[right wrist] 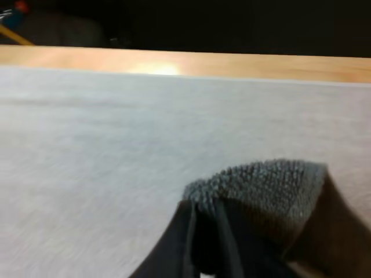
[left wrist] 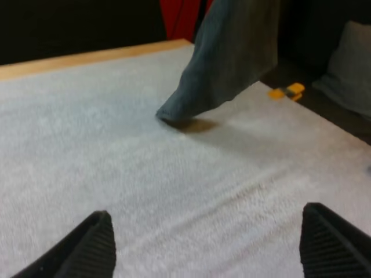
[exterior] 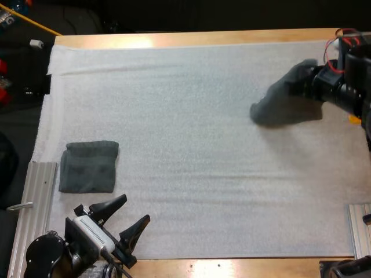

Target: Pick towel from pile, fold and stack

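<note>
Here, right hand [exterior: 317, 80] pinching towel [exterior: 283, 103], left hand [exterior: 134, 209] spread

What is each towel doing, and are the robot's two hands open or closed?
folded towel: folded, lying flat on the white mat, nothing touching it.
lifted towel: hanging from the right gripper, low tip seems to touch the mat.
left gripper: open, holding nothing.
right gripper: shut on the lifted towel.

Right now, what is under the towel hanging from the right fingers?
Under the towel lies bare white mat with the towel's shadow. Its lowest corner seems to touch the mat. The small patch beneath that corner is covered.
</note>
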`<act>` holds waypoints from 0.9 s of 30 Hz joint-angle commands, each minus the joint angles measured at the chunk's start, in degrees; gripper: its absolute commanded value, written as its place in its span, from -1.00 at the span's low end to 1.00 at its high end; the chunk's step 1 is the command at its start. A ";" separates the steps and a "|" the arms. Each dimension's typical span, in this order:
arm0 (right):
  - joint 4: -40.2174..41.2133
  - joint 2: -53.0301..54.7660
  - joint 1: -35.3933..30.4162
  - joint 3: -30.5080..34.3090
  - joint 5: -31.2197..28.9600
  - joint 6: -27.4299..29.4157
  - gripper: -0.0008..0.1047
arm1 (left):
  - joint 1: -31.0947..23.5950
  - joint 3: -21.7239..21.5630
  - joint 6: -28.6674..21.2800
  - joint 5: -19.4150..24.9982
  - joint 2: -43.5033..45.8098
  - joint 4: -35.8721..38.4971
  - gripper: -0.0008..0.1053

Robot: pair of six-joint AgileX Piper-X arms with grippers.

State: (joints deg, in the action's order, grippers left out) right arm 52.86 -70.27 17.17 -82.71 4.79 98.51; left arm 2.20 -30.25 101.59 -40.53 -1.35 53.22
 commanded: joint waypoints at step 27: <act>-18.67 -2.73 20.22 -0.46 4.40 -15.01 -0.99 | 0.29 -0.29 0.16 -0.65 -0.11 0.08 0.24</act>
State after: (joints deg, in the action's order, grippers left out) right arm 35.77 -73.59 37.22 -82.71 8.14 84.02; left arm 2.20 -30.25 101.59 -40.68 -1.35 53.58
